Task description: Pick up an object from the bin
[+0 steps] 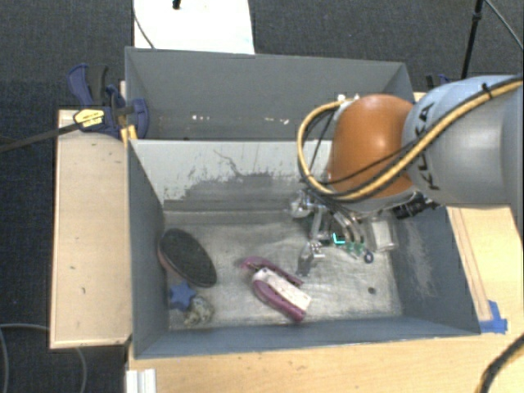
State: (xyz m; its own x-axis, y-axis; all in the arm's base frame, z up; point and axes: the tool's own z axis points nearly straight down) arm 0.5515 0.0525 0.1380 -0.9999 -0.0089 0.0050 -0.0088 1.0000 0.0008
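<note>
Nearest me, at the front of the bin (146, 244), a blue lump (180, 295) with something greyish against it lies in the 8 o'clock corner of the floor. Just behind it, at 9 o'clock against the left wall, sits a dark oval (188, 258), flat and almost touching the blue lump.

Closer to the middle, at about 6 o'clock, lies the purple piece (278, 291). It is long, purple with a white part, and slanted so one end points to 10 o'clock and the other to 4. That is the thing nearest the tool, so I take it for the one to be picked.

The gripper (309, 259) is low in the bin, just past centre toward 2 o'clock, right beside the right-hand end of the piece's far edge. Its tip may be touching the piece, but from here I cannot be sure. Nor can I tell whether the tool is open or closed, and I see nothing held in it. Behind it the orange cover (368, 150) on the wrist hides the back right of the floor.

I would say the step in hand is the reach, with the grasp not yet made. The next move, I think, needs the tool shifted toward 7 o'clock to sit squarely over the piece, turned across its slant, then closed and lifted straight up.
</note>
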